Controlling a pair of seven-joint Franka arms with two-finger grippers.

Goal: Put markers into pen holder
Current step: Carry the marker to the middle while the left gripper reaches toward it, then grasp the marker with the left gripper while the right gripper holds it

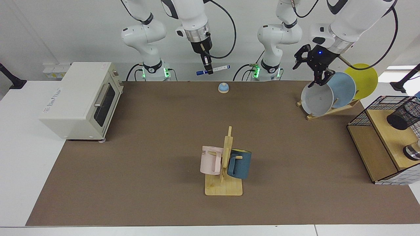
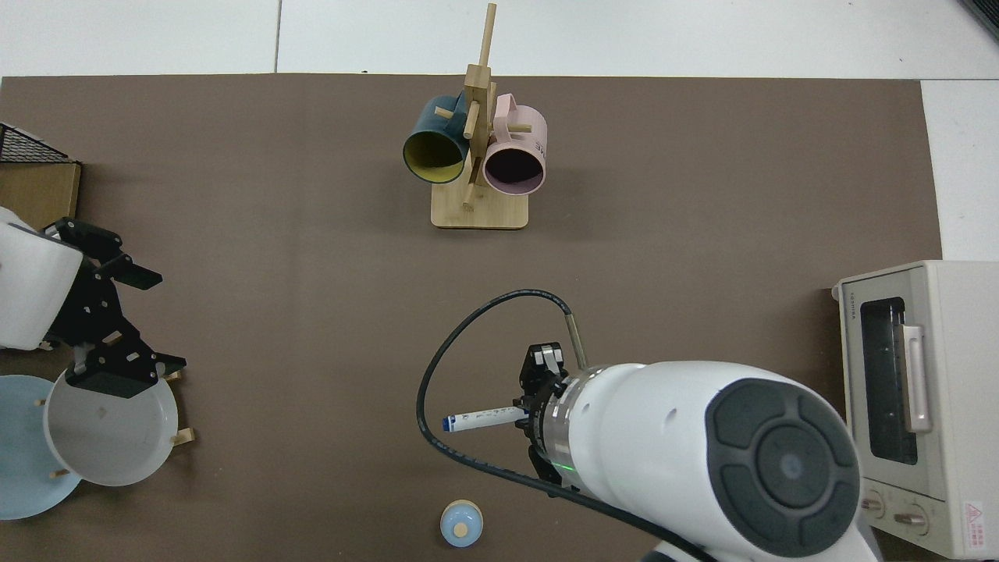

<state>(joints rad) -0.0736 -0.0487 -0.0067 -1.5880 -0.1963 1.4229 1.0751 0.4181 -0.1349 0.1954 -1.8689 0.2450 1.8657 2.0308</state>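
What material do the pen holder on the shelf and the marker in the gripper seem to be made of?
The pen holder looks like black wire mesh, probably metal: light shows through its wall. The marker, held level by the right gripper, looks like smooth plastic with a white barrel and blue ends.

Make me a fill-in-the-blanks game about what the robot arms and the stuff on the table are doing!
1. The right gripper holds the ____ in the air, lying sideways.
2. The left gripper hangs open above the ____ plate in the plate rack.
3. The pen holder stands on a wooden ____ of the wire frame.
4. The pink mug and the blue mug hang on a wooden ____.

Missing words: marker; grey; shelf; stand
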